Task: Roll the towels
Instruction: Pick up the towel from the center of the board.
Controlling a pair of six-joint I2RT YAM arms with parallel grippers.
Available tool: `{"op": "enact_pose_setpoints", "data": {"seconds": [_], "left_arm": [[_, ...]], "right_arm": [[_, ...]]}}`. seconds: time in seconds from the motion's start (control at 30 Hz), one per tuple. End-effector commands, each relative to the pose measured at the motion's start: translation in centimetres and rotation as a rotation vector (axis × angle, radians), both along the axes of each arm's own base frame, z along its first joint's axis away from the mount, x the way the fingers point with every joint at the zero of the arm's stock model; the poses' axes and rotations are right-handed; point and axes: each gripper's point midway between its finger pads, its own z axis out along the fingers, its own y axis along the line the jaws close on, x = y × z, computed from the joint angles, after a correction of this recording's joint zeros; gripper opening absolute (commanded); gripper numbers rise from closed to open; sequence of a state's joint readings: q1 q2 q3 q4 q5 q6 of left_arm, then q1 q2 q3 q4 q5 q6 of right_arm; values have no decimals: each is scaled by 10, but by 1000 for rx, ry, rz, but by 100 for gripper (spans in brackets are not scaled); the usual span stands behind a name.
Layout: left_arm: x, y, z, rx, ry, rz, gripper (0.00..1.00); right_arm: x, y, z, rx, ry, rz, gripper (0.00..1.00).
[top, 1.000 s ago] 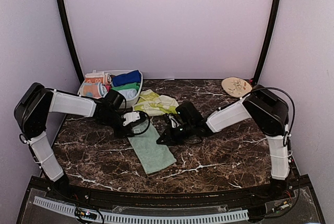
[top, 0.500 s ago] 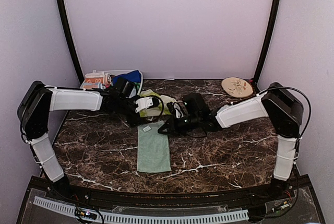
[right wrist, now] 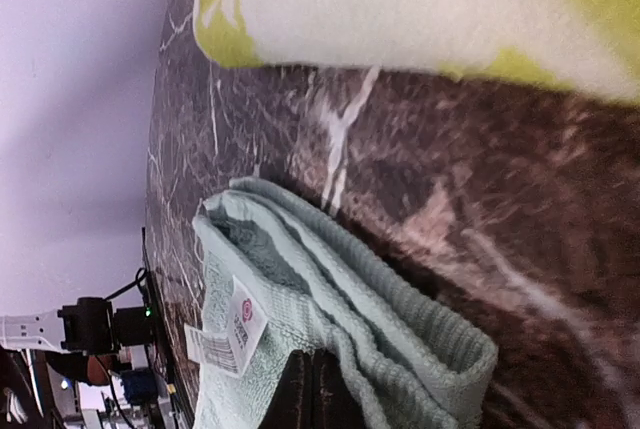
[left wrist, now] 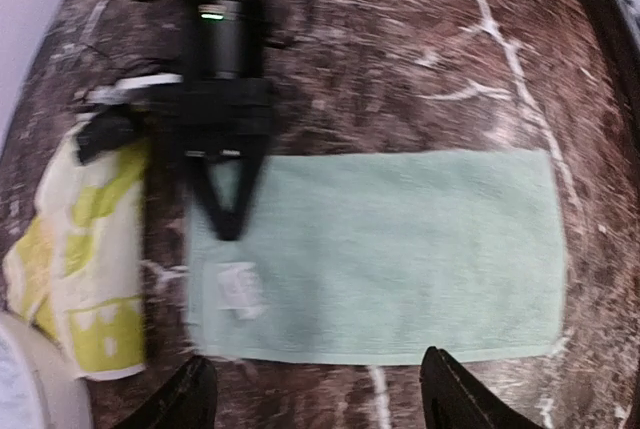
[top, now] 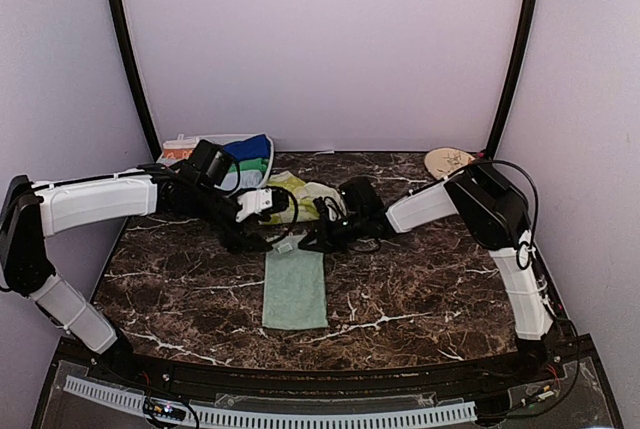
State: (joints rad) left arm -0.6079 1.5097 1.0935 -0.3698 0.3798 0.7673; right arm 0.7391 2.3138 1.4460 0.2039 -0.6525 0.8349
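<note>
TIGHT QUARTERS: The left gripper hangs with its jaws spread over the flat mint towel, and nothing lies between its fingers and the cloth. Ahead of those jaws and off to one side, the right gripper bars the way. Its closed jaws nip the towel's end, and its black wrist stretches over the marble table. A bunched yellow-green towel crowds the closed jaws on the side away from the long cloth. Past it, beside the open jaws, stands a basket of folded cloths. Bare marble runs along both long edges of the mint towel. A plate sits well apart.
</note>
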Motion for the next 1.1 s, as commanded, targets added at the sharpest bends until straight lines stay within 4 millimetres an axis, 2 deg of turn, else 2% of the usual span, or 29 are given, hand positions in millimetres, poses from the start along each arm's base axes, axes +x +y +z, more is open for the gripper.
{"op": "enact_pose_setpoints", "data": {"seconds": [0.0, 0.13, 0.27, 0.33, 0.4, 0.43, 0.5, 0.53, 0.6, 0.63, 0.67, 0.73, 0.8, 0.87, 0.9, 0.93, 0.97, 1.0, 1.07], "left_arm": [[-92, -7, -35, 61, 190, -267, 70], [-121, -15, -62, 121, 212, -347, 68], [-130, -20, -84, 184, 205, -387, 64], [-127, -20, -95, 219, 214, -372, 60], [-121, -16, -103, 261, 211, -341, 58], [-117, -13, -105, 275, 205, -321, 57], [-113, -8, -99, 256, 212, -291, 59], [-108, -7, -92, 233, 206, -267, 64], [-95, -4, -77, 183, 186, -210, 67], [-93, -2, -71, 165, 185, -196, 68], [-92, 0, -67, 147, 190, -192, 69], [-100, 3, -66, 129, 204, -220, 70], [-107, 5, -72, 125, 225, -236, 69], [-99, 7, -71, 112, 242, -186, 68], [-91, 7, -65, 83, 256, -157, 68], [-80, 8, -55, 45, 258, -121, 68], [-66, 10, -46, 15, 242, -72, 69], [-50, 14, -36, -7, 203, -22, 75], [-17, 24, -14, -32, 86, 98, 81]], "right_arm": [[29, -25, -10, -27, 6, -147, 0], [35, -33, -10, -11, 6, -240, 0], [38, -42, -9, -24, -4, -316, 0], [41, -46, 3, -20, -40, -342, 0], [45, -44, 34, 3, -114, -333, 2], [46, -43, 47, -14, -158, -318, 7], [48, -44, 72, -67, -252, -284, 21], [45, -45, 84, -86, -276, -266, 24], [45, -54, 106, -160, -397, -233, 47], [46, -62, 114, -199, -443, -237, 84], [46, -72, 122, -251, -489, -245, 98], [57, -101, 138, -349, -557, -331, 100], [73, -140, 148, -386, -517, -476, 100], [80, -171, 147, -300, -447, -532, 100], [87, -187, 151, -223, -442, -552, 100], [88, -201, 146, -204, -465, -582, 100], [82, -202, 145, -200, -468, -580, 100], [60, -184, 145, -191, -480, -446, 100], [40, -174, 143, -363, -623, -345, 100]]}}
